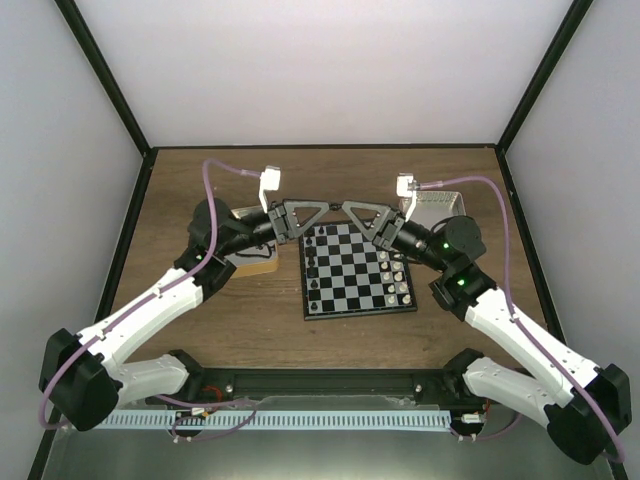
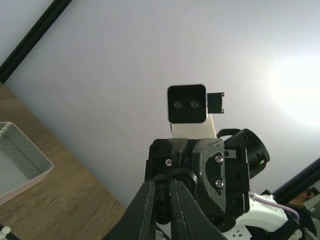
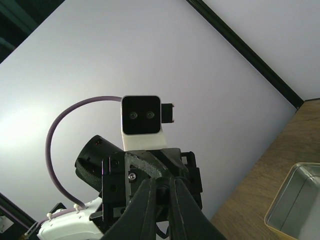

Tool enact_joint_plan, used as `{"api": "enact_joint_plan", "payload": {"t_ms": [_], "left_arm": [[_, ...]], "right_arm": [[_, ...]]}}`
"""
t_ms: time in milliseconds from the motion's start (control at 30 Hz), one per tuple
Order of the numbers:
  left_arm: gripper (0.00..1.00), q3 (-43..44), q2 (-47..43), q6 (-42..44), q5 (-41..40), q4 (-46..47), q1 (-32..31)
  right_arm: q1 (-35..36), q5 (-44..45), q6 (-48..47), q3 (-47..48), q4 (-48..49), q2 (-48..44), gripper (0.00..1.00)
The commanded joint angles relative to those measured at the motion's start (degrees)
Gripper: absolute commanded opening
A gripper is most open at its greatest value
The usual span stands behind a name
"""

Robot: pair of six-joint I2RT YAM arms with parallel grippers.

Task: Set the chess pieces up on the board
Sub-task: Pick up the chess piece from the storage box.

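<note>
We find the black left gripper (image 1: 322,206) and right gripper (image 1: 347,206) tip to tip over the far edge of the black-and-white checked chessboard (image 1: 352,266). Both jaws are closed narrow; we cannot tell whether either holds anything.

Looks like a robot lab cell, folks. Plain white panels (image 1: 330,70) close in the left, far and right sides, held by black frame posts (image 1: 105,75). A wood-grain bench (image 1: 250,335) fills the bottom of the box. The left arm (image 1: 150,305) and right arm (image 1: 520,335) are bolted along its near edge. Purple cables (image 1: 208,180) loop off the wrists, and a slotted cable duct (image 1: 300,420) runs between the bases. The room outside the panels is hidden, so "lab" is probably right, not certain.
</note>
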Motion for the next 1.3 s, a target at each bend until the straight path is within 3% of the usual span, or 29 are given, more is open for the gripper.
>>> {"api": "enact_joint_plan", "payload": {"t_ms": [0,100,233,400,500,733,1000,1267], "left_arm": [[0.04,0.4,-1.7,5.9,-4.1,-4.0,-0.2],[0.04,2.1,-3.1,14.5,-12.1,-17.7,-0.1],[0.04,5.8,-3.7,25.2,-29.3,-34.8,-0.1],[0.04,7.9,-3.6,31.9,-43.4,-43.6,-0.1],[0.04,8.2,-3.1,33.3,-45.2,-44.8,-0.1],[0.04,6.7,-2.8,34.3,-45.3,-44.0,-0.1],[0.04,5.3,-3.4,36.1,-45.8,-43.3,-0.1],[0.04,3.1,-4.4,36.3,-44.5,-41.7,0.0]], "right_arm": [[-0.2,2.1,-1.7,-0.3,-3.0,-0.9,0.01],[-0.2,6.6,-5.0,0.5,-10.1,-1.7,0.01],[-0.2,12.1,-12.7,1.8,-22.1,-0.1,0.01],[2.1,21.2,-20.0,3.2,-35.9,6.8,0.01],[6.3,28.4,-22.4,3.5,-40.1,11.4,0.01],[10.3,34.7,-24.7,6.9,-41.3,24.0,0.01],[10.7,39.1,-29.7,15.7,-39.0,38.9,0.01],[10.6,39.1,-30.2,20.6,-38.7,46.9,0.01]]}}
